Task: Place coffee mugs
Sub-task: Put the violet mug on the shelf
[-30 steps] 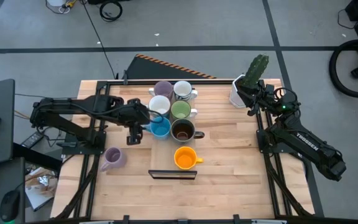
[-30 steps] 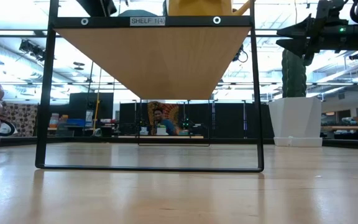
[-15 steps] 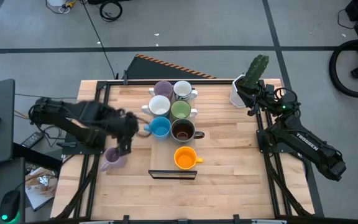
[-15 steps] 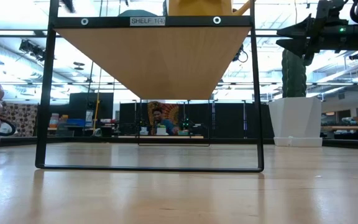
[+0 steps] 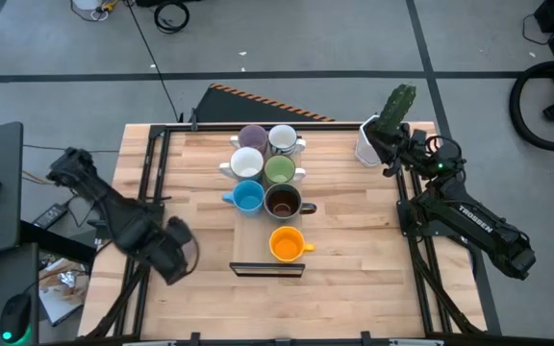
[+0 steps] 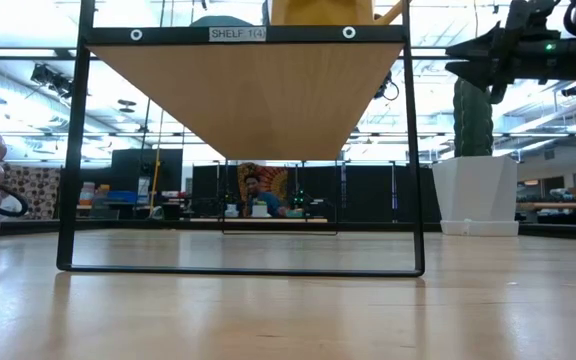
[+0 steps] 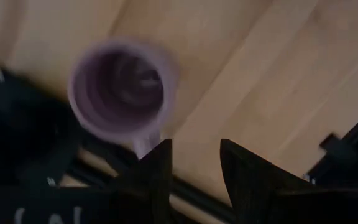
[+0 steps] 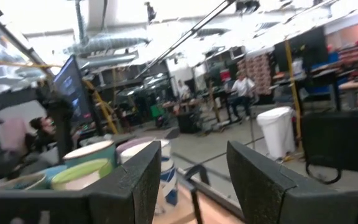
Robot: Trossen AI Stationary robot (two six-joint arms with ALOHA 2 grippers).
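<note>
- High view: the left gripper (image 5: 176, 252) hangs over the table's near-left corner, directly above the lone purple mug (image 7: 118, 93), which its arm mostly hides from this camera.
- Left wrist view: that mug stands upright on the wooden table (image 7: 241, 68), its open mouth facing the camera and its handle pointing toward the fingers. The two dark fingers (image 7: 157, 168) stand apart with nothing between them, so the left gripper is released and empty; the mug lies just ahead of them, not yet within the gap.
- Right gripper (image 5: 385, 146) waits well off to the far right, beside the potted cactus (image 5: 390, 115). From the right wrist view its fingers (image 8: 257, 174) are spread and bare, grasping nothing.
- Well to the right of the left gripper, six mugs cluster mid-table: a second purple mug (image 5: 252, 136), two white mugs (image 5: 283, 139), a green mug (image 5: 279, 171), a blue mug (image 5: 247, 197) and a dark brown mug (image 5: 283, 202). The orange mug (image 5: 287, 244) sits apart on the small shelf (image 6: 243, 90), farther from the left gripper than the blue mug.
- Step in hand, as I judge it: lining up on the lone purple mug to pick it.
- Next move calls for lowering until one finger is inside the rim and one outside, or both straddle the handle, then closing. A careless descent could strike the rim and tip or push the mug toward the table edge.
</note>
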